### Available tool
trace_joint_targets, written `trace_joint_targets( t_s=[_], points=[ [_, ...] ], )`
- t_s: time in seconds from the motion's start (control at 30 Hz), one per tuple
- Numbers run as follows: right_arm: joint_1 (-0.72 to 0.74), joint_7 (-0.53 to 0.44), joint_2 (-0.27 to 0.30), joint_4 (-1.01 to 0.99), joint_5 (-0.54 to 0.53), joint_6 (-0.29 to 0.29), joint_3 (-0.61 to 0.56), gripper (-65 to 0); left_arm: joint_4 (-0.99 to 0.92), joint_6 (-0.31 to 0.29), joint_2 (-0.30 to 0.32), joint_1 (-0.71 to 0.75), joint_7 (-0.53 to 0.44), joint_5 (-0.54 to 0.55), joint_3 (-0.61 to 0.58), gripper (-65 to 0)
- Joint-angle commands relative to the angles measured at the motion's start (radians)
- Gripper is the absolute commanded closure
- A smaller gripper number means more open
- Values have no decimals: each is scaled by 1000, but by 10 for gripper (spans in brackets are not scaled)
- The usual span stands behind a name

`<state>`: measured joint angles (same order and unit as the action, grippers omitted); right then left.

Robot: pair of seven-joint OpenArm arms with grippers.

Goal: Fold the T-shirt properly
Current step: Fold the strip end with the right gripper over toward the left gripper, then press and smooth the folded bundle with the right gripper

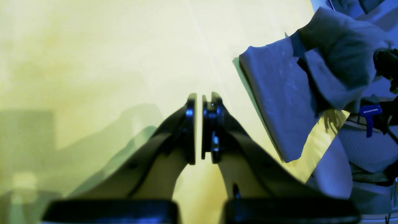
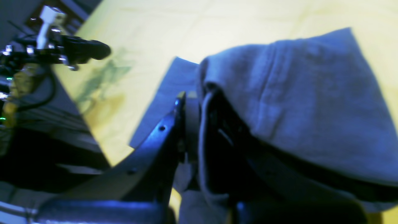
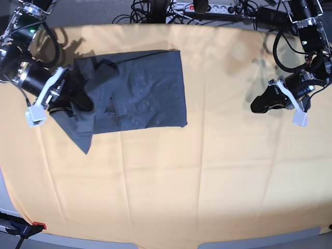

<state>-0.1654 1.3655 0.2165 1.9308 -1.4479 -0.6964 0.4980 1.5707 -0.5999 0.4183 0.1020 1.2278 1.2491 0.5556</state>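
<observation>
The dark grey T-shirt (image 3: 140, 88) lies partly folded on the left half of the table, with a loose flap hanging toward the front at its left end. At that end my right gripper (image 3: 85, 101) is shut on a raised bunch of the cloth. In the right wrist view the T-shirt (image 2: 295, 93) drapes over one finger and passes between the shut jaws of the right gripper (image 2: 194, 95). My left gripper (image 3: 257, 105) hovers far to the right, apart from the shirt. In the left wrist view the left gripper (image 1: 199, 98) is shut on nothing, and the T-shirt (image 1: 279, 93) lies off to the right.
A pale cream cloth covers the table (image 3: 207, 171). Cables and a power strip (image 3: 207, 8) run along the back edge. A clamp (image 3: 23, 227) grips the front left corner, and a blue clamp (image 1: 370, 112) shows at the table's side.
</observation>
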Motion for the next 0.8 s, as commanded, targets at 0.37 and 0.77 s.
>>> trace_joint_targets(
  t_s=[0.37, 0.77],
  points=[
    [13, -95, -56, 17, 165, -2, -301, 0, 15, -7, 16, -11, -16, 27, 3, -31],
    [74, -127, -55, 17, 205, -2, -558, -497, 15, -7, 16, -11, -16, 28, 3, -31]
  ],
)
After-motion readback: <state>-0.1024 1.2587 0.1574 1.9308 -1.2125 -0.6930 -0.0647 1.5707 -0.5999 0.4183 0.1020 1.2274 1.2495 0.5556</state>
